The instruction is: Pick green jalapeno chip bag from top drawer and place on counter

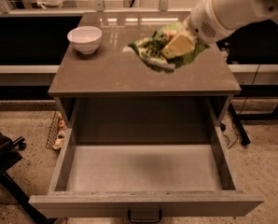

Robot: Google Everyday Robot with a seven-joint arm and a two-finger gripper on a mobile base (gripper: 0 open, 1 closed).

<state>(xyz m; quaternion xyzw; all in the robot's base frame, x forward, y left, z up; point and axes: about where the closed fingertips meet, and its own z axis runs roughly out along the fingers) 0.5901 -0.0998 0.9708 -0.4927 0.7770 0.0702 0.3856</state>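
Grey-brown, glossy rectangular slab worktop (106, 76): upper middle of the frame, reflecting overhead lights. It is the counter of the task.

Wide, shallow grey-brown box drawer (143, 204): pulled open across the lower half of the frame, with nothing lying on its floor.

White, rounded robot arm (237, 3): enters from the upper right corner and reaches down and left over the worktop.

Small crumpled light-green foil chip bag (150, 52): upper centre-right, out of the drawer and held above the right half of the worktop. Its lower edge hangs clear of the slab.

Small white ceramic bowl (85, 38): upper left, standing near the worktop's far left corner, well apart from the chip bag.

Pale yellowish two-finger end effector (178, 45): at the arm's tip, upper centre-right, pinching the chip bag's foil.

Small dark metal handle (144, 215): bottom centre, on the drawer front.

Step in hand, as judged: carry to the worktop, release not yet made. The next move calls for lowering the chip bag onto a bare patch away from the bowl and the front edge, then spreading the fingers.
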